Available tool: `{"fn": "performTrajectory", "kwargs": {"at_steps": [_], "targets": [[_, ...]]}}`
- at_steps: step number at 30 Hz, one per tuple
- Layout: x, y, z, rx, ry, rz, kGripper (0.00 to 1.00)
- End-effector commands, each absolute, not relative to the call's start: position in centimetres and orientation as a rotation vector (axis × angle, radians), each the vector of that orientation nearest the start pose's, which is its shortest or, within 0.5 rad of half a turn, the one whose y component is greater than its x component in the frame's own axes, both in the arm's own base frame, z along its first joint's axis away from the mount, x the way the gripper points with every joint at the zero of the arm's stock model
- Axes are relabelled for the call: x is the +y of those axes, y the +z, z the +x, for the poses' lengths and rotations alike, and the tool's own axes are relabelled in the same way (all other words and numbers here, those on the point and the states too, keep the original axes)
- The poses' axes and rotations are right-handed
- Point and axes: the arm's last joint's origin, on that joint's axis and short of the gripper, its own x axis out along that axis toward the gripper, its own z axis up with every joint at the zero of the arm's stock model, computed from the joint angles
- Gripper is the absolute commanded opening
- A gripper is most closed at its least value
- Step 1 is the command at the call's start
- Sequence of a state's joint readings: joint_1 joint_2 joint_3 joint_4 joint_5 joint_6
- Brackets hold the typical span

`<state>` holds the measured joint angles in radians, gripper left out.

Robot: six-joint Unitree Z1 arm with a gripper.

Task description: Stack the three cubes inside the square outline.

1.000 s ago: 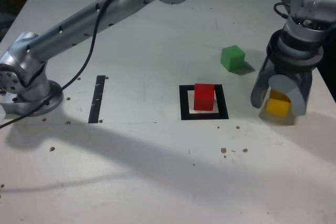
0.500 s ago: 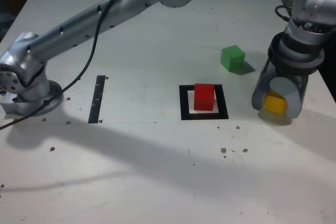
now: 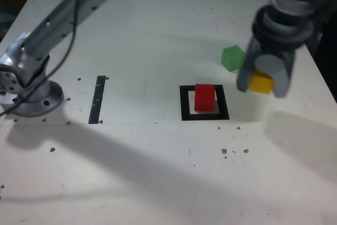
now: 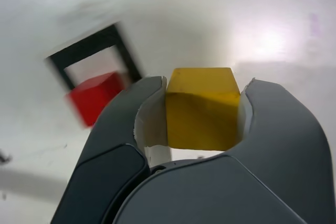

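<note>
My gripper (image 3: pixel 261 84) is shut on the yellow cube (image 3: pixel 260 83), held above the table to the right of the square outline (image 3: pixel 184 104) in the exterior view. The wrist view shows the yellow cube (image 4: pixel 202 107) clamped between both grey fingers (image 4: pixel 126 124). The red cube (image 3: pixel 205 97) stands inside the black square outline; it appears blurred in the wrist view (image 4: pixel 94 97) with the outline (image 4: pixel 84 51) around it. The green cube (image 3: pixel 232 57) rests on the table just beyond the gripper, partly behind one finger.
A thin black strip (image 3: pixel 97 99) lies at the exterior view's left of the outline. The arm's base (image 3: pixel 26 85) sits at the far left, with a cable running along the arm. Small dark specks dot the white table (image 3: pixel 158 172).
The gripper closed on the yellow cube, lifted it off the table and carried it up and toward the exterior view's left, closer to the green cube and the outline.
</note>
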<state>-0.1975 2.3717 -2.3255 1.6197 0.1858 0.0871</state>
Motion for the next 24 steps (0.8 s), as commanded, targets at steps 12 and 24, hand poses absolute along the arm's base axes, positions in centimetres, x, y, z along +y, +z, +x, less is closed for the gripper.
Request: {"fn": "performTrajectory", "kwargs": {"at_steps": [12,24], "targets": [[-8.6,33.7,36.2,1.628,0.132,0.151,0.29],[-9.0,31.3,36.6,1.650,0.133,0.124,0.29]]}}
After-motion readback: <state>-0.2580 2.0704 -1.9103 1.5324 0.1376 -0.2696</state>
